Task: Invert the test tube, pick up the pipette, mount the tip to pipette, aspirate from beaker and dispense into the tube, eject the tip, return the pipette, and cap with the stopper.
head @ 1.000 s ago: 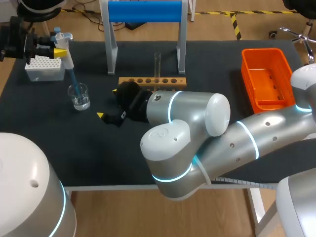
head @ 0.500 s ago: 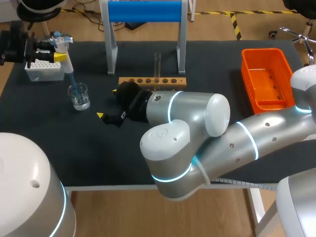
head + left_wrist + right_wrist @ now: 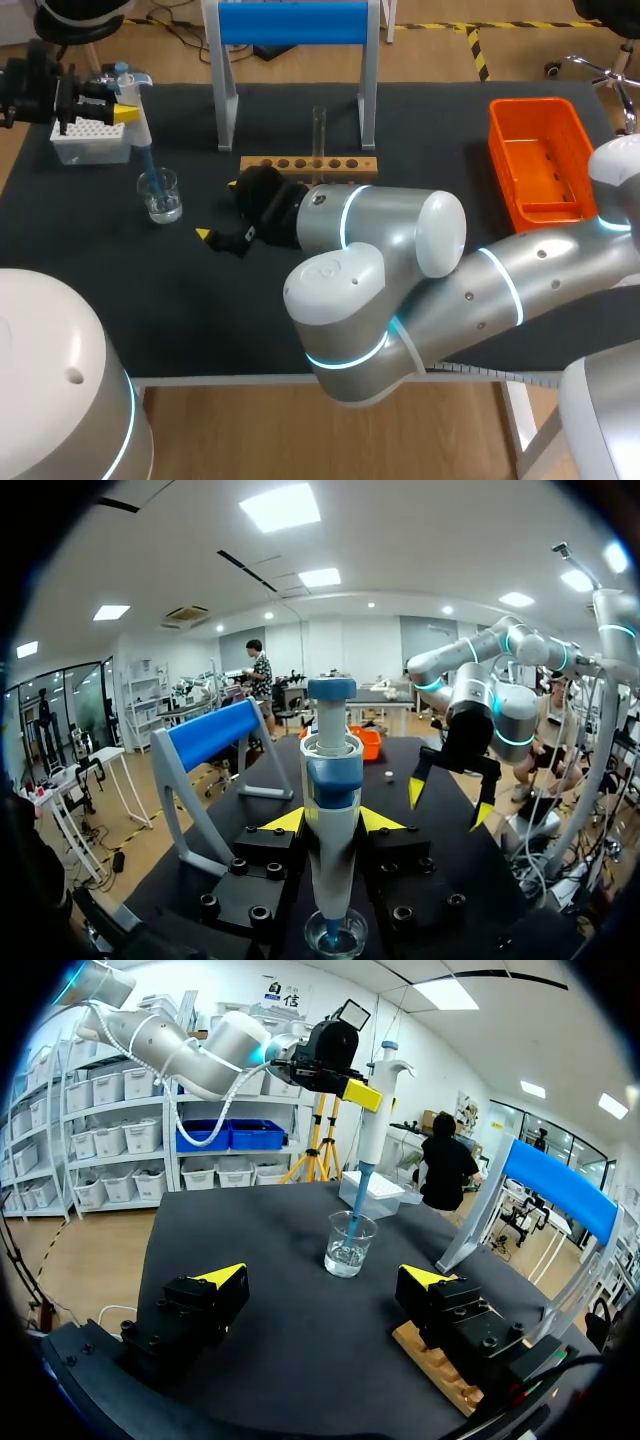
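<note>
Little has moved in the last second: your left gripper (image 3: pixel 332 822) has only drifted slightly over the beaker (image 3: pixel 160 195), and the right arm has kept still. The left gripper is clamped on the pipette (image 3: pixel 377 1105) from both sides of its smooth white barrel, just under the head. That is a sound hold, since the barrel looks like stiff, light plastic. Its blue tip (image 3: pixel 354 1222) is dipped inside the beaker. The tip is thin and probably only pressed on, so a knock on the rim could loosen it. The beaker is small clear glass, likely light and easy to tip. Your right gripper (image 3: pixel 325 1277) hangs wide and empty over the tabletop (image 3: pixel 200 300). The test tube (image 3: pixel 320 130) stands upright in the wooden rack (image 3: pixel 310 163). It is slim, slippery, breakable glass, so grip it gently at mid-length.
</note>
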Tool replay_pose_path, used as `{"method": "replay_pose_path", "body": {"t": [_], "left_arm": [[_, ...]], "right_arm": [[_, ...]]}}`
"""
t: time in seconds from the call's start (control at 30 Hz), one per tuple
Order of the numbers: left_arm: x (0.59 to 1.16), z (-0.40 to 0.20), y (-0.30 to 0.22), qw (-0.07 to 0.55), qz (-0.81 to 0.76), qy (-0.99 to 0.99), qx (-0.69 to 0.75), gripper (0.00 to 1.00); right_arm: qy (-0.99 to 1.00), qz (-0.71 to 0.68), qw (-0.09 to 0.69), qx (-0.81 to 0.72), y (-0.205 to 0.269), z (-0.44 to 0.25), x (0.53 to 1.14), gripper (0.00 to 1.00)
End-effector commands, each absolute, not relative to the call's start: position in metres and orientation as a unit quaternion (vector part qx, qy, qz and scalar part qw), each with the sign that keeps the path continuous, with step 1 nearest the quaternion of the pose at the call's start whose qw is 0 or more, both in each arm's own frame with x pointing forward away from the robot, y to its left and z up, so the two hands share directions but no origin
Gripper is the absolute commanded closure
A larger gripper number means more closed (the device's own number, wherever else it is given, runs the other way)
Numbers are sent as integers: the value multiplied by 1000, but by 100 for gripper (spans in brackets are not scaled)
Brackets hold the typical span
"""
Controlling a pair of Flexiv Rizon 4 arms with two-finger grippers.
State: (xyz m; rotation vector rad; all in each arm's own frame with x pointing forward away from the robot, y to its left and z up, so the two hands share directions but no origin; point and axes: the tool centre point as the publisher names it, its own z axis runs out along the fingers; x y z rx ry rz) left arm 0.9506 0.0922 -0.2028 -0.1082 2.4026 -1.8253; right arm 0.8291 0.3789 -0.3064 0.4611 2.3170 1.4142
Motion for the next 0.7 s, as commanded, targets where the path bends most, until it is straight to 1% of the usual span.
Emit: {"method": "replay_pose_path", "body": {"t": [0.03, 0.7], "left_arm": [[952, -204, 92, 59, -604, 794, -34, 100], [950, -205, 92, 59, -604, 794, -35, 100]], "right_arm": [[826, 504, 193, 165, 379, -307, 829, 0], [826, 504, 193, 165, 379, -307, 829, 0]]}}
